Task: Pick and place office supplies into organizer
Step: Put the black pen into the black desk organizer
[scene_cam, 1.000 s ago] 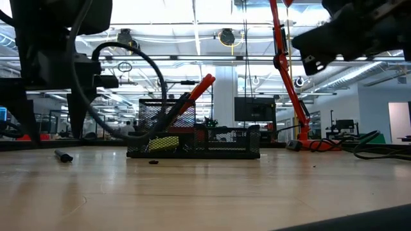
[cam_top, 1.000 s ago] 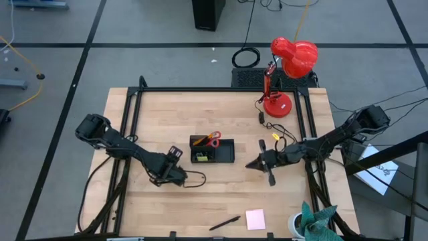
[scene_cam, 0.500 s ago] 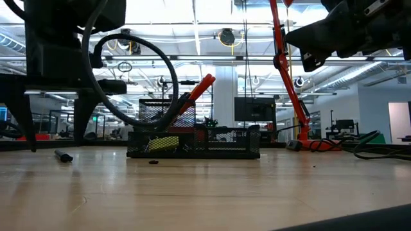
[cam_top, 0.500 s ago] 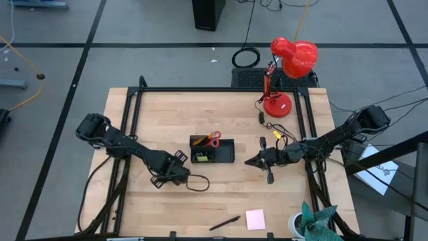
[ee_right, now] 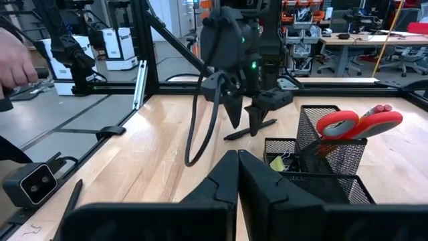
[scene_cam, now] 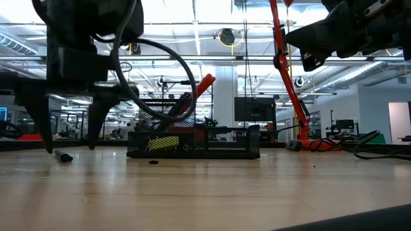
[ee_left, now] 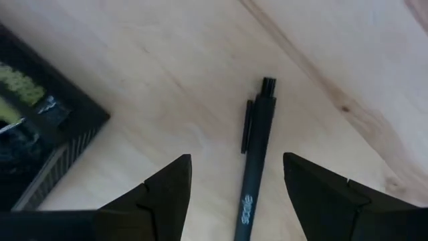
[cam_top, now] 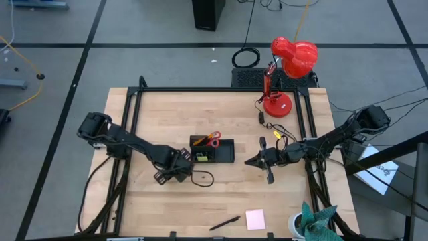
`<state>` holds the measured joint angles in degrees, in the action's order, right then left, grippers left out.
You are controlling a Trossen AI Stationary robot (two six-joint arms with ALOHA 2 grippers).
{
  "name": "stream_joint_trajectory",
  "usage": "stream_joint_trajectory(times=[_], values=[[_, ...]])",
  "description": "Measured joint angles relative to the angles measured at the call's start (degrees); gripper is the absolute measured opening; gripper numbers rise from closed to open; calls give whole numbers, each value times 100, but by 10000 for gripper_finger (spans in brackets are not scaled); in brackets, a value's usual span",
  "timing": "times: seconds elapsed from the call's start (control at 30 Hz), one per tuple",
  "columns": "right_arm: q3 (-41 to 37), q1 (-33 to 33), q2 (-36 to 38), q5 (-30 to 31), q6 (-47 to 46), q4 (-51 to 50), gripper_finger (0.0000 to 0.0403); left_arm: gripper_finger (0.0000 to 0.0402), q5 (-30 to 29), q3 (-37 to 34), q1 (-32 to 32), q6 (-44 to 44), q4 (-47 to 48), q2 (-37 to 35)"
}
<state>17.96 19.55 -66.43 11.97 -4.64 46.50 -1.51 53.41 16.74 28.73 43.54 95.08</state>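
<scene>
A black pen (ee_left: 256, 167) lies flat on the wooden table just left of the organizer (cam_top: 212, 150), a black mesh tray holding red-handled scissors (cam_top: 212, 138) and something yellow (cam_top: 200, 156). My left gripper (ee_left: 235, 161) points down over this pen, open, one finger on each side of it without touching; the low view shows it as well (scene_cam: 69, 138). In the high view the arm hides the pen. My right gripper (cam_top: 251, 161) hovers level and shut, right of the organizer. A second black pen (cam_top: 224, 223) and a pink sticky-note pad (cam_top: 255, 219) lie near the front edge.
A red desk lamp (cam_top: 287, 67) stands at the far right corner with its cord trailing on the table. Black frame rails (cam_top: 134, 107) border the table. A cable loop (cam_top: 202, 179) hangs from my left arm. A person's hand (ee_right: 13, 67) shows beyond the table's front edge.
My left gripper has moved toward the table's right edge, closer to the organizer, and has rolled about its own axis while still pointing down. It has stayed open. Its cable loop has swung along with it.
</scene>
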Motion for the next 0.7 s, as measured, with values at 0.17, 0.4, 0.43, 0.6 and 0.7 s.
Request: stream_joint_trajectory(times=[0.17, 0.4, 0.43, 0.6, 0.7], values=[[0, -7, -2, 4, 0, -4, 4, 241, 238, -38, -18, 138, -237, 337], [-2, -7, -2, 11, 0, -24, 4, 236, 226, -17, 34, 143, -241, 695], [-2, -7, -2, 15, 0, -22, 4, 229, 233, -17, 34, 161, -253, 699], [-2, -7, -2, 19, 71, -18, 4, 162, 244, -37, 47, 290, -332, 646], [-2, -7, -2, 20, 83, -7, 4, 114, 255, -38, 49, 266, -372, 646]])
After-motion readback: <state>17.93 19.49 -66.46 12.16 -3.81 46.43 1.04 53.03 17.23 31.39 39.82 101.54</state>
